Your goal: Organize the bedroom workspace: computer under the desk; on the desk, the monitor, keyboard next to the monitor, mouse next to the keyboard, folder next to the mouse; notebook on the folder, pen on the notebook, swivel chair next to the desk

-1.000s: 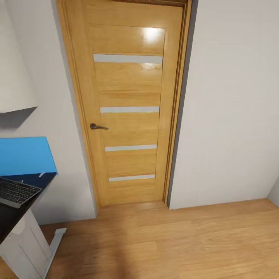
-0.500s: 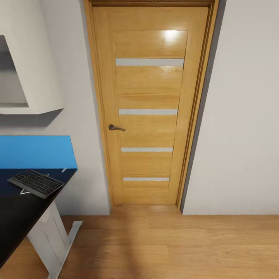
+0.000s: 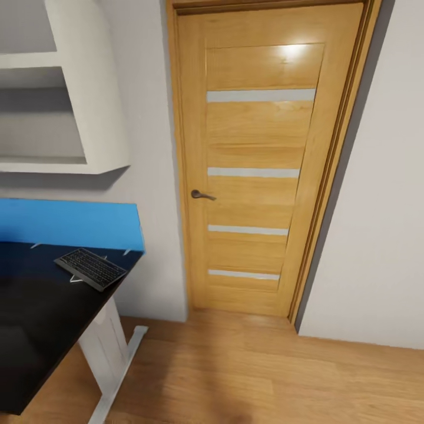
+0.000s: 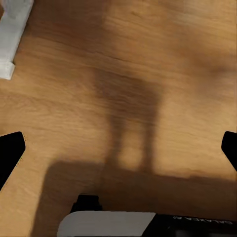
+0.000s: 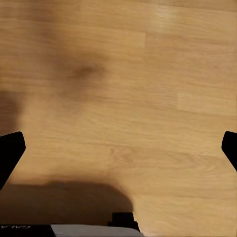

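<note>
The keyboard [image 3: 90,268] is laid on the desk [image 3: 41,318] by the blue panel — likely its proper spot. Left gripper [image 4: 118,148] and right gripper [image 5: 118,148] are spread wide, holding nothing, pointed at the floor [image 3: 265,377].

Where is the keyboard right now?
In the head view, the keyboard lies at the left on the black desk, near its corner, just before the blue back panel, left of the wooden door.

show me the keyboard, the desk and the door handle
keyboard [image 3: 90,268], head view, middle of its keys
desk [image 3: 41,312], head view, bare black top
door handle [image 3: 202,195], head view, its lever
</note>
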